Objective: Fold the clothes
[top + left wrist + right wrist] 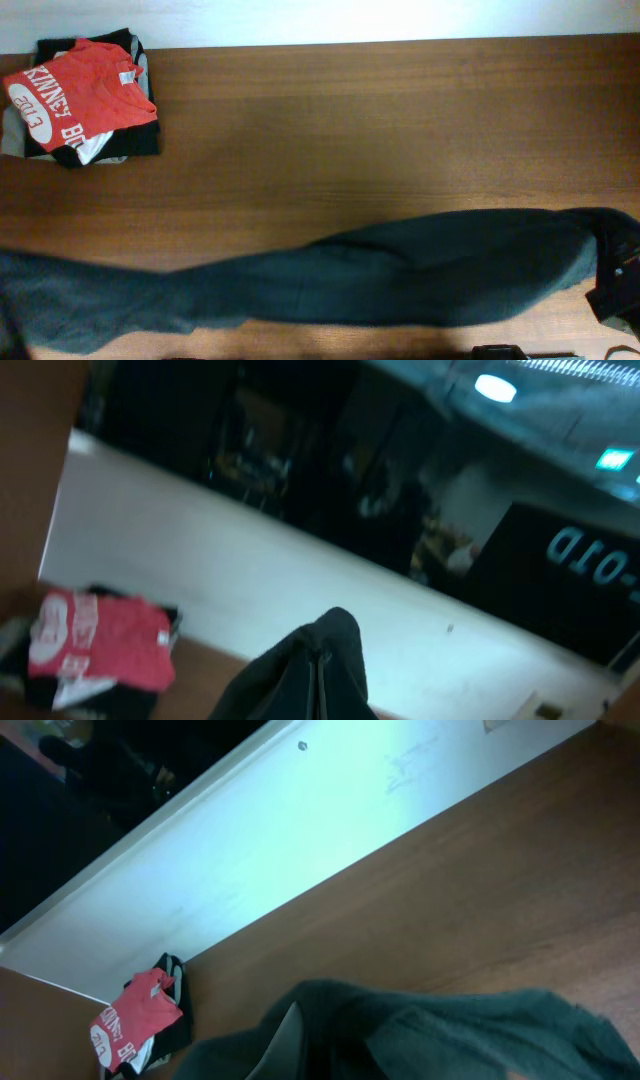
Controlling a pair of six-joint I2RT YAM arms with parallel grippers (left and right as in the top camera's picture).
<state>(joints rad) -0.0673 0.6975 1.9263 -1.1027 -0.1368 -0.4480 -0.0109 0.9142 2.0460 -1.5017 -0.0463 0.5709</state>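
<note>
1. The black T-shirt (400,280) is drawn out into one long, rumpled band across the 6 o'clock half of the table (350,130). In the overhead view it runs from the 8 o'clock edge to the 4 o'clock edge, and no lettering shows on it.
2. The right gripper (615,298) sits at 4 o'clock, at the shirt's right end. Its jaws are closed on the fabric bunched there. In the right wrist view, dark cloth (430,1035) fills the 6 o'clock edge and the fingers show in front of it.
3. The left gripper is at the shirt's 8 o'clock end, its fingers in front of the cloth. Its jaws are closed on the shirt. The left wrist view shows a peak of black fabric (320,665) at 6 o'clock.
4. The red T-shirt (80,95), with white lettering, lies on top of a small stack (135,140) of dark and light garments at 10 o'clock. It is well apart from the black T-shirt.
</note>
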